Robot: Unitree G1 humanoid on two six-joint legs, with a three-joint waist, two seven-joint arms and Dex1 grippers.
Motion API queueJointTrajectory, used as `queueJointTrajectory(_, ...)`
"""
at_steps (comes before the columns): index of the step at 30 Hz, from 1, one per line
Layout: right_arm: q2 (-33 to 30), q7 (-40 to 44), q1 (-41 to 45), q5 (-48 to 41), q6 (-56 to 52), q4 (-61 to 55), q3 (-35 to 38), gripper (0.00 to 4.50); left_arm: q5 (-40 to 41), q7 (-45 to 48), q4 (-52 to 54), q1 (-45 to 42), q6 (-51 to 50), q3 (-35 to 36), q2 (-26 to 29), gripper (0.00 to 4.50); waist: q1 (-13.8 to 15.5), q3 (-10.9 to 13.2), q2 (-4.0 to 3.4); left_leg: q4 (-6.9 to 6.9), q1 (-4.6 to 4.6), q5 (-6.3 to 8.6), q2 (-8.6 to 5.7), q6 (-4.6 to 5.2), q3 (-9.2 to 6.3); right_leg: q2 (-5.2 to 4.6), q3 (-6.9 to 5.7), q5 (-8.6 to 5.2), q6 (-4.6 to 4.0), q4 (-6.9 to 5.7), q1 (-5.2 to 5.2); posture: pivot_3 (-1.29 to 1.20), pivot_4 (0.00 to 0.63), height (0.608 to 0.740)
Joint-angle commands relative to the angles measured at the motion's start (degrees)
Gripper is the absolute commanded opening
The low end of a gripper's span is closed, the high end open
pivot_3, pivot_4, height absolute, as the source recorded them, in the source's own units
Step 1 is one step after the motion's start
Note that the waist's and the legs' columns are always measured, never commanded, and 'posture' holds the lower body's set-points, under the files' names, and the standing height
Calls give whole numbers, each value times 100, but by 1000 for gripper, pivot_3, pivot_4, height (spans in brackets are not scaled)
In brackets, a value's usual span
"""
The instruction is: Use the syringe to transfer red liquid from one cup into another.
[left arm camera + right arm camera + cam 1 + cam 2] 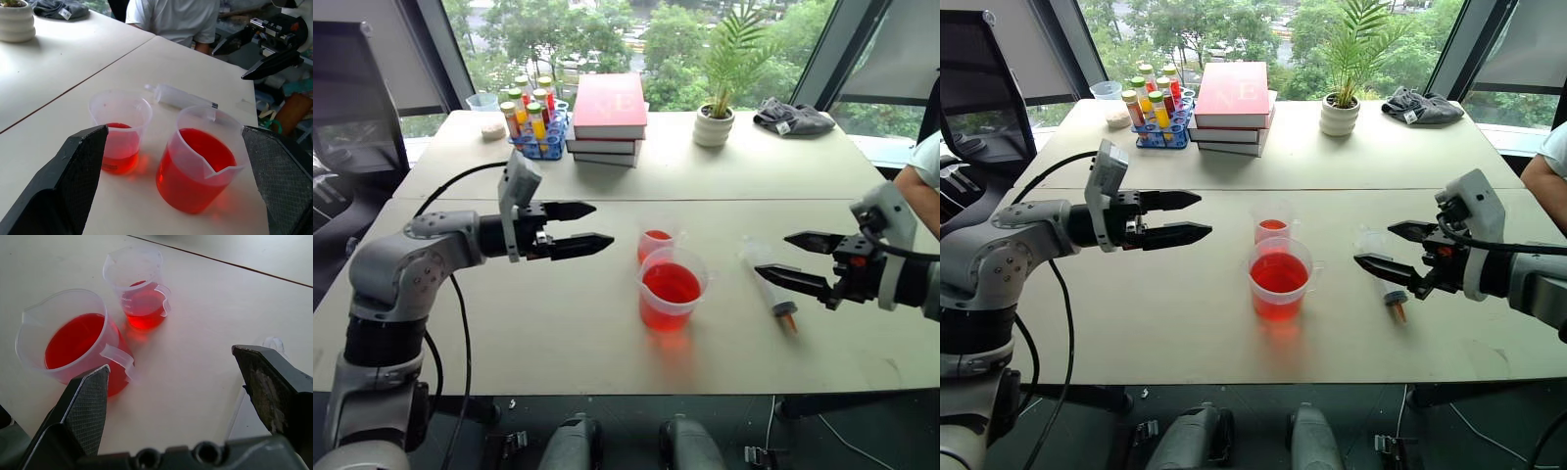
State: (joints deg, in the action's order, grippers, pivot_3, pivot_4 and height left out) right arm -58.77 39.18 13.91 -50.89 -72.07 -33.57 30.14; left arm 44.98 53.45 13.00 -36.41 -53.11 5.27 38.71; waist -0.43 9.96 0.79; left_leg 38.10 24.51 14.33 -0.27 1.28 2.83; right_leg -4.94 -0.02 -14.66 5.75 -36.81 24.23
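The syringe point(776, 298) lies flat on the table right of the cups, its orange tip toward the near edge. My right gripper point(771, 255) hovers open well above it, holding nothing. The larger cup point(672, 289) stands at the table's middle, well filled with red liquid point(208, 149). Close behind it is the smaller cup point(655, 242), with a shallow layer of red liquid. My left gripper point(602, 223) hangs open and empty left of the cups, pointing toward them. The right wrist view shows the larger cup point(73, 340) and the smaller cup point(142, 289) past my right fingers.
At the back of the table stand a rack of capped tubes point(533, 117), a stack of books point(609, 113), a potted plant point(715, 122) and a grey cloth point(793, 117). A person's arm point(920, 181) is at the right edge. A seam crosses the table behind the cups.
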Motion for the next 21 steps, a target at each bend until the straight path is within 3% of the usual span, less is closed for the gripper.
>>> queueJointTrajectory(1,-110,-16,57,-52,146,-17,111,4393,25,-13,-13,-174,77,4,-30,4500,0,0,0,0,0,0,0,0,0,0,0,0,1,0,0,0,150,740)
queueJointTrajectory(12,-139,-146,63,-35,81,30,65,4393,117,-27,-25,-276,14,49,-106,4500,0,0,0,1,0,0,0,0,1,1,-2,2,4,0,0,0,150,740)
queueJointTrajectory(21,-237,-758,690,109,-471,558,-441,4393,78,-58,6,-249,100,1,-176,4500,-7,0,0,3,0,0,0,0,1,2,-2,1,1,-2,0,0,150,740)
